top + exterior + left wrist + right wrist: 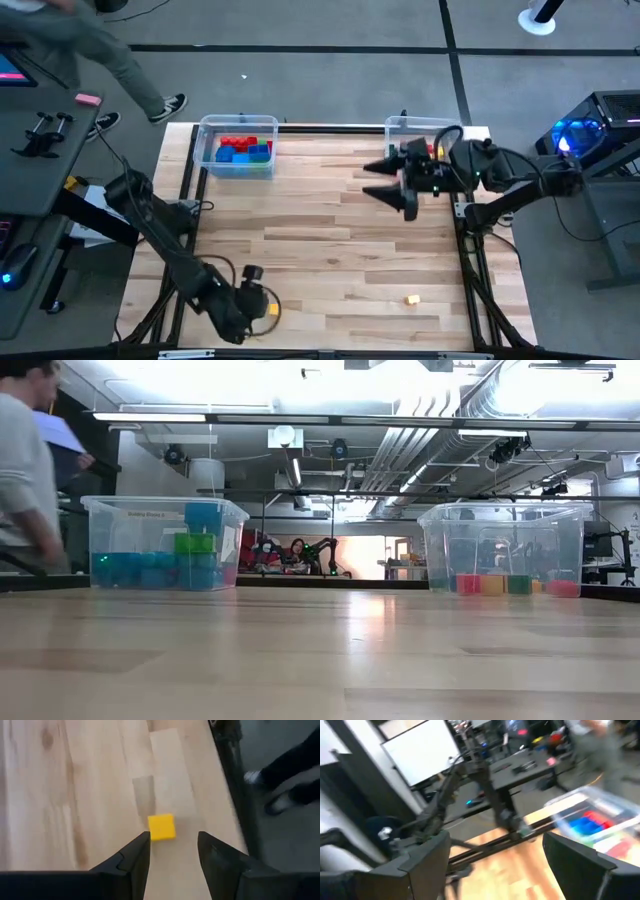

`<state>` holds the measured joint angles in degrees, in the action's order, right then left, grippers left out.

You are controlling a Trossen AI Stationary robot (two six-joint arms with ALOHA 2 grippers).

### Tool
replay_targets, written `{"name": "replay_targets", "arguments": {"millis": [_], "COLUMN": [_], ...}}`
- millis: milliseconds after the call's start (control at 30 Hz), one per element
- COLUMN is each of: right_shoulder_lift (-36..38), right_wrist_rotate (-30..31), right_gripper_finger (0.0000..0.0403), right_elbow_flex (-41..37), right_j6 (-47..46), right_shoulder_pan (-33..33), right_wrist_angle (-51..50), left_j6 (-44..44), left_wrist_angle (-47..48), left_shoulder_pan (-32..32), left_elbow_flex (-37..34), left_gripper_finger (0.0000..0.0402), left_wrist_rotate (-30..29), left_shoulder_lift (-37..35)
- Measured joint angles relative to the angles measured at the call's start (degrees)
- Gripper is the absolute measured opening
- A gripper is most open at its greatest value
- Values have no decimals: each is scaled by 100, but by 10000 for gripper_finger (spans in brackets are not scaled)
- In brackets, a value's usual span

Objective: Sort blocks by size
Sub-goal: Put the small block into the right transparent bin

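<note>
A small yellow cube [161, 827] lies on the wooden table near its front-left edge, just ahead of my left gripper [173, 840], whose open fingers stand low over the table; it also shows in the high view [271, 310] by that gripper [262, 300]. My right gripper [372, 180] is open and empty, raised beside the right bin [425, 128]. That bin holds small cubes [505, 584]. The left bin [238, 148] holds blue, red and green blocks [165, 565]. Another small yellow block [411, 298] lies on the table at the front right.
A person [25, 470] stands beyond the table's far left corner, feet [170, 105] near the left bin. The table's metal frame edge [232, 780] runs close by the yellow cube. Bare wood [330, 240] lies between the bins and the front edge.
</note>
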<state>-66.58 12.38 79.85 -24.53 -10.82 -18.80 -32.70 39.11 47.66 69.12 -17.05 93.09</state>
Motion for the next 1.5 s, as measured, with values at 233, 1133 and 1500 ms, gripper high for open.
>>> {"name": "replay_targets", "arguments": {"millis": [233, 1133, 1500], "right_shoulder_lift": [-179, -628, -628], "right_wrist_rotate": [211, 890, 892], "right_gripper_finger": [314, 314, 314], "right_elbow_flex": [0, -2, -2], "right_j6": [-664, -607, -608], "right_shoulder_pan": [-742, -1186, -1184], "right_wrist_angle": [21, 12, -24], "left_j6": [598, -94, -317], "left_wrist_angle": [-254, -594, -589], "left_shoulder_pan": [-325, -640, -588], "left_elbow_flex": [77, 73, 77], "left_gripper_finger": [186, 292, 212], "left_wrist_rotate": [347, 974, 894], "left_shoulder_lift": [417, 1546, 1876]}}
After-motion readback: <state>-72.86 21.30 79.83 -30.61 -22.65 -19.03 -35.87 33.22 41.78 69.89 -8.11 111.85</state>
